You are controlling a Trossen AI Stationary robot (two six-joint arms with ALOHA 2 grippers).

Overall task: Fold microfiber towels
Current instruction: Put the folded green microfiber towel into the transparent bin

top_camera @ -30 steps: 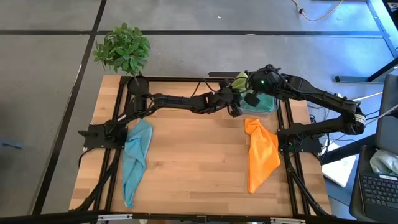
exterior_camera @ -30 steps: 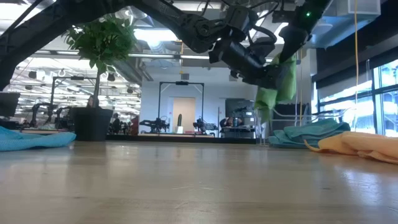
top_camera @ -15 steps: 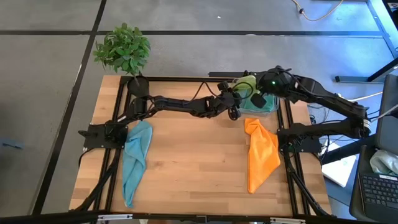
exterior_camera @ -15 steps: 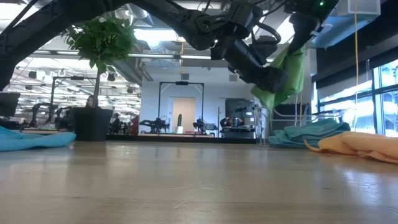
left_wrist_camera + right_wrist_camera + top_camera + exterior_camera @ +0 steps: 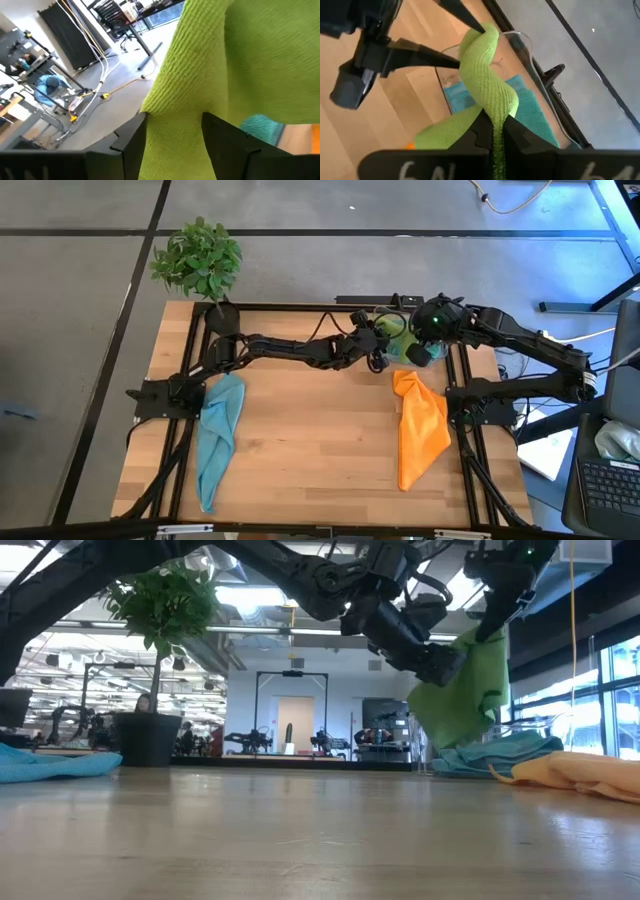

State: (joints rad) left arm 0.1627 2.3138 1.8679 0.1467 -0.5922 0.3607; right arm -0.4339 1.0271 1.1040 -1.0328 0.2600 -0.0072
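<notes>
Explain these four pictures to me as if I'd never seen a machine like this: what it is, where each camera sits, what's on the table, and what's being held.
This is a robot with two dark jointed arms at a wooden table, each ending in a two-finger gripper.

One picture looks straight down from above. One looks level across the tabletop into the room behind. The other two come from cameras on each arm's wrist, looking past that arm's own fingers.

On the table lie a light blue towel on the left side and an orange towel on the right. At the far right corner, a teal towel sits in a clear plastic bin. A potted plant stands at the far left corner.

The right gripper is shut on a lime green towel, lifted above the bin. The left gripper is open, with the hanging cloth between its fingers.
</notes>
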